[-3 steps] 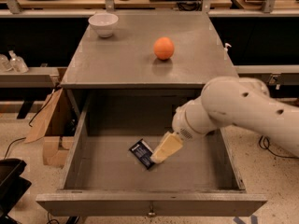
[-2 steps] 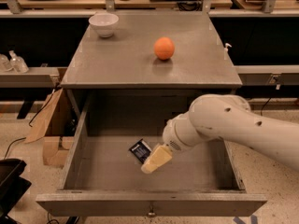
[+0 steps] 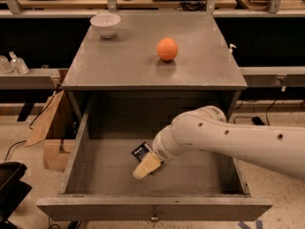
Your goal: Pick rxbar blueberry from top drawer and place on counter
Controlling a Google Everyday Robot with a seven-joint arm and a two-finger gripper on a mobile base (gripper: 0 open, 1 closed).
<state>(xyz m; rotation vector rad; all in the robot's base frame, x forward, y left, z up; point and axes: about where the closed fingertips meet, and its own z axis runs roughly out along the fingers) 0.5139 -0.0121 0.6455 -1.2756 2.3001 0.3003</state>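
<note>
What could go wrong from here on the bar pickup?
1. The gripper partly covers the rxbar blueberry, lying flat on the top drawer floor; it may shove the bar rather than catch it.
2. Lifting out, the arm could clip the counter edge, or nudge the orange when placing.

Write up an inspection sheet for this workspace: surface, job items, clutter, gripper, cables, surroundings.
Surface: grey counter, worn and matte.
Job's things: dark snack bar lies flat on the floor of the open drawer; not yet on the counter.
Clutter: white bowl at the counter's back left; orange nearer its middle.
Gripper: the gripper is down inside the drawer at the snack bar's near edge, on a white arm reaching in from the right.
Cables: one cable runs over the floor at left.
Surroundings: cardboard box left of the drawer; clear bottles on the left shelf.
</note>
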